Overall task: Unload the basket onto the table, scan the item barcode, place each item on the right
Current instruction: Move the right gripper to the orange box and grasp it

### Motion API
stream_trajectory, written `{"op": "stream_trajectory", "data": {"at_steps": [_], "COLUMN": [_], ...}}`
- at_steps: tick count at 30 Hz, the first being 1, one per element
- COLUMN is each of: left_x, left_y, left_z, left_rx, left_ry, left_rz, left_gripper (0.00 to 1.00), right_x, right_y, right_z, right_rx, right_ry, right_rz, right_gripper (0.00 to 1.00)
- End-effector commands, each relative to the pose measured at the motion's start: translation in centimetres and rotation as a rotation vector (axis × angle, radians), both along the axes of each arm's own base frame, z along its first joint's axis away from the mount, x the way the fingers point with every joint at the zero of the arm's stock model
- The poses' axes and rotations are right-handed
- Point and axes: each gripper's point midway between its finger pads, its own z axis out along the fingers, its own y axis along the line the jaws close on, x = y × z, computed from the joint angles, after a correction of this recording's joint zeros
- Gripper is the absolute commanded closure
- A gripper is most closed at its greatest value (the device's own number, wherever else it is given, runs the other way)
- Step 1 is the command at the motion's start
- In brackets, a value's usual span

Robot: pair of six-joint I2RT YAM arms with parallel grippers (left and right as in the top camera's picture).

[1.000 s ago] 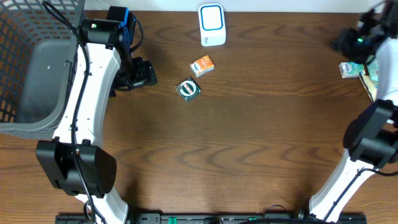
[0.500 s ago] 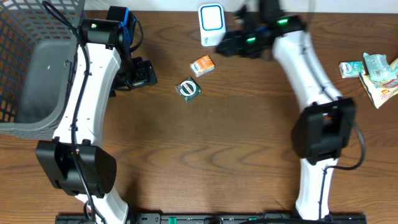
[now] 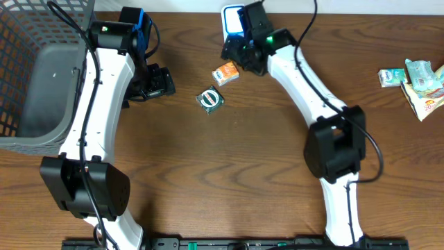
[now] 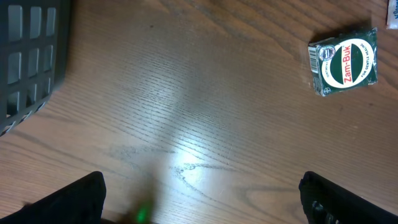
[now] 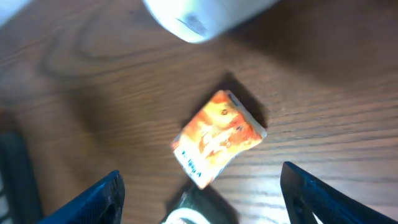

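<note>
Reaching step: the right gripper (image 5: 206, 200), jaws spread and empty, is hovering over the orange packet (image 5: 217, 138) lying near the back edge of the table (image 3: 263, 139), beside the scanner (image 3: 236, 28); lowering and closing is likely coming next.

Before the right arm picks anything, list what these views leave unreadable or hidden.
- Orange box barcode: right wrist view blurred, overhead too small.
- White scanner: overhead, right arm covers part; right wrist, top edge cuts it.
- Zam-Buk box: right wrist, bottom edge cuts it.
- Packets: overhead, right edge cuts them.
</note>
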Motion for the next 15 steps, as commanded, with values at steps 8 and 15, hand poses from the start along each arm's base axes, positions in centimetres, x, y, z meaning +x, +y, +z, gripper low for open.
{"op": "stream_trajectory", "data": {"at_steps": [8, 15], "left_x": [-0.2, -0.2], "left_y": [0.0, 0.0], "left_z": [0.5, 0.5], "left_rx": [-0.004, -0.004], "left_ry": [-0.012, -0.012], "left_rz": [0.006, 0.006], "left_gripper": [0.02, 0.02], "right_x": [-0.9, -1.0], "right_y": [2.8, 2.2], "right_z": [-9.9, -11.0], "right_rx": [0.147, 0.102], "right_ry": [0.228, 0.232], "right_rz": [-0.058, -0.052], "right_gripper": [0.36, 0.73]}}
